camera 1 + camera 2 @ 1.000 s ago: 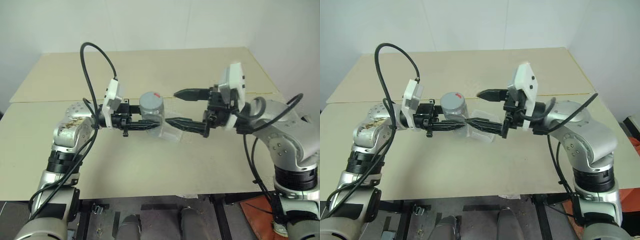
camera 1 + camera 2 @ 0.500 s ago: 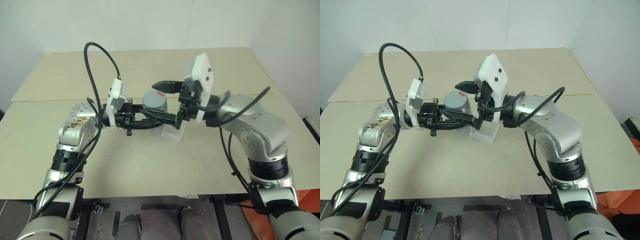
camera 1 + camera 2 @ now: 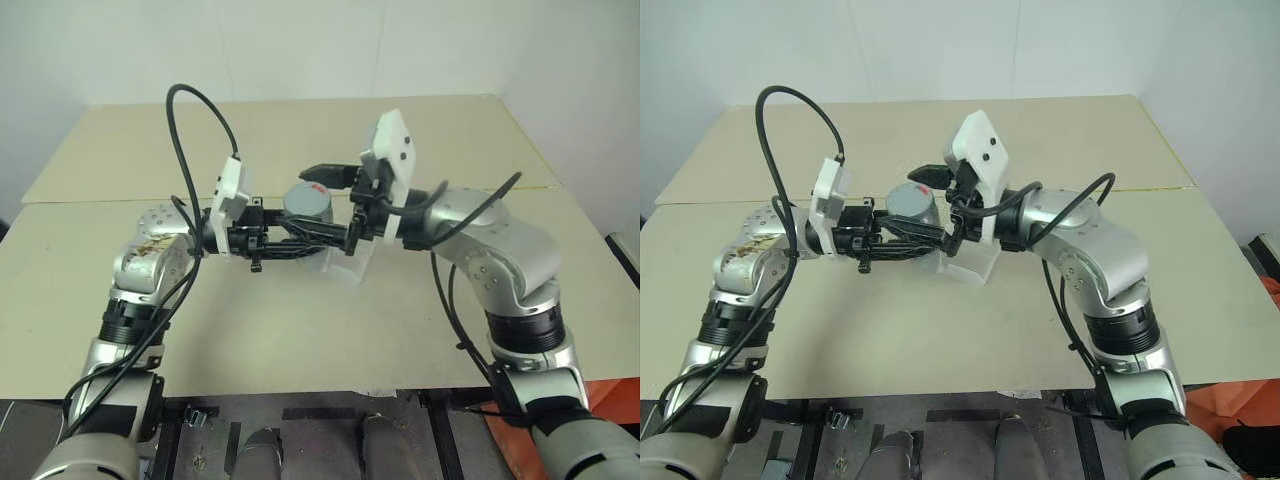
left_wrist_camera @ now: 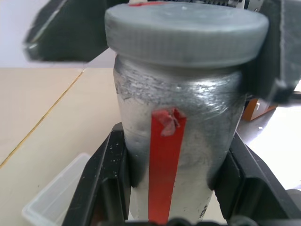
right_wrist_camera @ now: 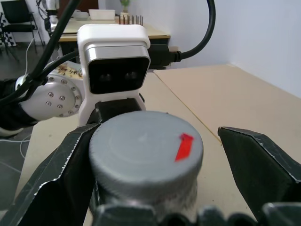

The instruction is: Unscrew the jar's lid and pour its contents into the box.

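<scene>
**Jar clamped upright in your left gripper, right gripper spread around the lid**

You have the jar [image 4: 176,155] standing upright between the two black fingers [image 4: 101,181] of your left gripper [image 3: 305,240], which is clamped on its lower body, held up off the table [image 3: 300,340]. Your left wrist view gives you what the head views cannot: a strip of red tape running down the jar's cloudy wall, and a corner of the clear box [image 4: 56,200] lying on the table below and beside the fingers. The lid [image 5: 146,153] is on the jar. Your right wrist view shows its grey top with the small red mark, and your right gripper [image 3: 325,200] with its fingers spread wide, one finger [image 5: 61,188] against the lid's rim and the other standing apart from it. From the head views you see the right gripper reaching in level from the opposite side, meeting the left one over the box [image 3: 345,262]. The contents are not visible through the jar's wall.
</scene>
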Tool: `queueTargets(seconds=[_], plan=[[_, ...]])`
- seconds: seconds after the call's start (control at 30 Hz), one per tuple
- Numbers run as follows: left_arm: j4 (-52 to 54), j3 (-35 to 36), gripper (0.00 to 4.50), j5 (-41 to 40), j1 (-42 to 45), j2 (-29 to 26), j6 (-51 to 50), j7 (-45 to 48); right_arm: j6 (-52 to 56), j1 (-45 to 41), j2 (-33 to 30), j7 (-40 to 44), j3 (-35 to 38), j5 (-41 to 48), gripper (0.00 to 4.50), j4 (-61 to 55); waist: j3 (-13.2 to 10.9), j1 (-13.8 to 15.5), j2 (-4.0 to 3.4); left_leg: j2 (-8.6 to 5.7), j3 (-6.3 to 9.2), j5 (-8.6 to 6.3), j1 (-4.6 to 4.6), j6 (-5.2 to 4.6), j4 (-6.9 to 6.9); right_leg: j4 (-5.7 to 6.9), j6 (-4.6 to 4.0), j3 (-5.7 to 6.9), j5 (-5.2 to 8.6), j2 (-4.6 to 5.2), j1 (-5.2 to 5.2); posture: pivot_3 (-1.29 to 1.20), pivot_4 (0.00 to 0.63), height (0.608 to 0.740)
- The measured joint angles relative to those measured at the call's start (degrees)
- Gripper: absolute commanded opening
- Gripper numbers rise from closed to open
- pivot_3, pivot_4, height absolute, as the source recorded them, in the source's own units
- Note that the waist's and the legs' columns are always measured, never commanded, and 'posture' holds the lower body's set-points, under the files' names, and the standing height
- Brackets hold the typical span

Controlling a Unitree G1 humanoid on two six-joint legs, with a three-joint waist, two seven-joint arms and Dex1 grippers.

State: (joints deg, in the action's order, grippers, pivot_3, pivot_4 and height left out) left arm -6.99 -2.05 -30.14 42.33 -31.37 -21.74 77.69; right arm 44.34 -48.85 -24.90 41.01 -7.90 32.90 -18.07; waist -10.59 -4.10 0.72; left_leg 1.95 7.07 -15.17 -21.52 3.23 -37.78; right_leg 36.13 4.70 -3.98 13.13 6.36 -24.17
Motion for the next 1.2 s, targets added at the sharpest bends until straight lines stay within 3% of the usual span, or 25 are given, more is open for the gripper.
queueTargets(seconds=[0.6, 1.2], plan=[[0.0, 0.1, 1.93, -0.2, -0.4, -1.2, -0.6, 0.1, 0.0, 4.6, -6.3, 1.5, 6.3, 3.9, 4.46, -3.4, 0.0, 0.0, 0.00, 0.00, 0.00, 0.00, -0.01, 0.00, 0.00, -0.02, 0.00, 0.00, 0.00, 0.00, 0.00, 0.00, 0.150, 0.740], [1.7, -0.1, 1.93, -0.3, -0.4, -1.0, -0.6, 0.8, 0.5, 5.5, -7.4, -3.0, 6.9, 2.3, 4.46, -3.2, 0.0, 0.0, 0.00, 0.00, -0.01, 0.00, -0.02, 0.00, 0.00, -0.03, 0.00, 0.00, 0.00, 0.00, 0.01, 0.00, 0.150, 0.740]])
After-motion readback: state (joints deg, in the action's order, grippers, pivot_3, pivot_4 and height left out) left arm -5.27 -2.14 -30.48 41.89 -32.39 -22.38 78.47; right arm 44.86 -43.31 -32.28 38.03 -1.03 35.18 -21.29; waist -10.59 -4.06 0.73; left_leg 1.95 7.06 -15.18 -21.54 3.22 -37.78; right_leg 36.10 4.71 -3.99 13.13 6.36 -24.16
